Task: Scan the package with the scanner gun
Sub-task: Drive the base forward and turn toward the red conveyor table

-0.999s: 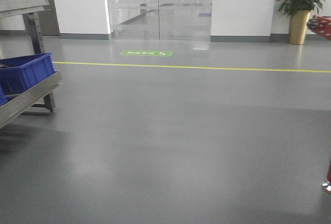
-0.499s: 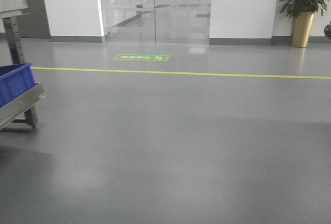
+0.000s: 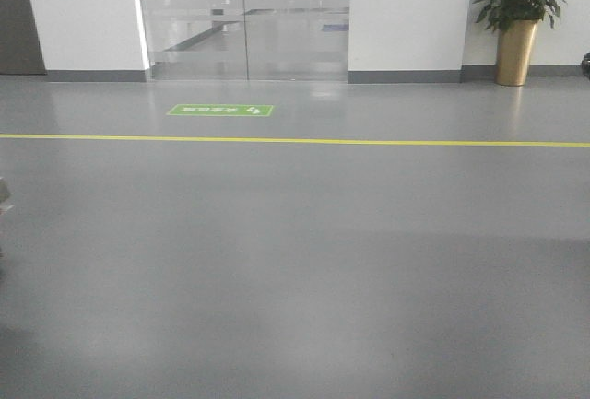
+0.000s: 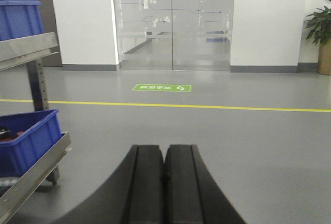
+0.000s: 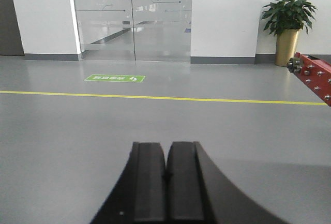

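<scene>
Neither the package nor the scanner gun shows in any view. My left gripper (image 4: 165, 149) is shut, its two black fingers pressed together with nothing between them, held above bare grey floor. In the right wrist view my right gripper (image 5: 166, 145) is also shut and empty, pointing across the floor toward the glass doors (image 5: 132, 17). Neither gripper appears in the front view.
A metal rack (image 4: 31, 53) with blue bins (image 4: 28, 138) stands at the left. A red frame part (image 5: 314, 74) juts in at the right. A yellow floor line (image 3: 295, 141), a green floor sign (image 3: 221, 110) and a potted plant (image 3: 518, 26) lie ahead.
The front view has swung to the right: the rack with blue bins slid off the left edge, and the red part at the right edge is gone. The doors and plant shifted left.
</scene>
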Action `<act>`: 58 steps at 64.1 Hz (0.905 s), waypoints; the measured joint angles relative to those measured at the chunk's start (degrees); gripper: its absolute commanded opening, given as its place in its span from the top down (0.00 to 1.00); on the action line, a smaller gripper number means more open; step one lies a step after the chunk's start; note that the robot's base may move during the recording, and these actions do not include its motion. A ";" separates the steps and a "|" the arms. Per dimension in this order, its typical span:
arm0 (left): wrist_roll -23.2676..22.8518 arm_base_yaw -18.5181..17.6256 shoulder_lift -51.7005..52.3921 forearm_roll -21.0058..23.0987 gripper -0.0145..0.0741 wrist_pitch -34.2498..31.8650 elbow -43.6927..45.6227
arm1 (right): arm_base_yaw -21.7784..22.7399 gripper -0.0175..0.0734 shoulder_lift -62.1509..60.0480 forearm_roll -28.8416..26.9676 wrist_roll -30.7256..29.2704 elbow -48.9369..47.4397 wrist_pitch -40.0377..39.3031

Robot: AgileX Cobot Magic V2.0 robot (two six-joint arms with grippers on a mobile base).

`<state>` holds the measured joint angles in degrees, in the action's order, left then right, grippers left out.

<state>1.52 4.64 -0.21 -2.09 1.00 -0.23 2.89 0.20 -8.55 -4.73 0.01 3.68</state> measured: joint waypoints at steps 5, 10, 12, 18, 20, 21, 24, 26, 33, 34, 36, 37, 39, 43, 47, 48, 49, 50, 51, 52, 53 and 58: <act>0.00 0.00 0.00 0.00 0.96 0.00 0.00 | 0.00 0.98 0.00 0.00 0.00 0.00 0.00; 0.00 0.00 0.00 0.00 0.96 0.00 0.00 | 0.00 0.98 0.00 0.00 0.00 0.00 0.00; 0.00 0.00 0.00 0.00 0.96 0.00 0.00 | 0.00 0.98 0.00 0.00 0.00 0.00 0.00; 0.00 0.00 0.00 0.00 0.96 0.00 0.00 | 0.00 0.98 0.00 0.00 0.00 0.00 0.00; 0.00 0.00 0.00 0.00 0.96 0.00 0.00 | 0.00 0.98 0.00 0.00 0.00 0.00 0.00; 0.00 0.00 0.00 0.00 0.96 0.00 0.00 | 0.00 0.98 0.00 0.00 0.00 0.00 0.00; 0.00 0.00 0.00 0.00 0.96 0.00 0.00 | 0.00 0.98 0.00 0.00 0.00 0.00 0.00; 0.00 0.00 0.00 0.00 0.96 0.00 0.00 | 0.00 0.98 0.00 0.00 0.00 0.00 0.00; 0.00 0.00 0.00 0.00 0.96 0.00 0.00 | 0.00 0.98 0.00 0.00 0.00 0.00 0.00; 0.00 0.00 0.00 0.00 0.96 0.00 0.00 | 0.00 0.98 0.00 0.00 0.00 0.00 0.00; 0.00 0.00 0.00 0.00 0.96 0.00 0.00 | 0.00 0.98 0.00 0.00 0.00 0.00 0.00; 0.00 0.00 0.00 0.00 0.96 0.00 0.00 | 0.00 0.98 0.00 0.00 0.00 0.00 0.00; 0.00 0.00 0.00 0.00 0.96 0.00 0.00 | 0.00 0.98 0.00 0.00 0.00 0.00 0.00; 0.00 0.00 0.00 0.00 0.96 0.00 0.00 | 0.00 0.98 0.00 0.00 0.00 0.00 0.00; 0.00 0.00 0.00 0.00 0.96 0.00 0.00 | 0.00 0.98 0.00 0.00 0.00 0.00 0.00; 0.00 0.00 0.00 0.00 0.96 0.00 0.00 | 0.00 0.98 0.00 0.00 0.00 0.00 0.00; 0.00 0.00 0.00 0.00 0.96 0.00 0.00 | 0.00 0.98 0.00 0.00 0.00 0.00 0.00; 0.00 0.00 0.00 0.00 0.96 0.00 0.00 | 0.00 0.98 0.00 0.00 0.00 0.00 0.00; 0.00 0.00 0.00 0.00 0.96 0.00 0.00 | 0.00 0.98 0.00 0.00 0.00 0.00 0.00; 0.00 0.00 0.00 0.00 0.96 0.00 0.00 | 0.00 0.98 0.00 0.00 0.00 0.00 0.00; 0.00 0.00 0.00 0.00 0.96 0.00 0.00 | 0.00 0.98 0.00 0.00 0.00 0.00 0.00; 0.00 0.00 0.00 0.00 0.96 0.00 0.00 | 0.00 0.98 0.00 0.00 0.00 0.00 0.00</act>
<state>1.52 4.64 -0.21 -2.09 1.00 -0.23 2.89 0.20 -8.55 -4.73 0.01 3.68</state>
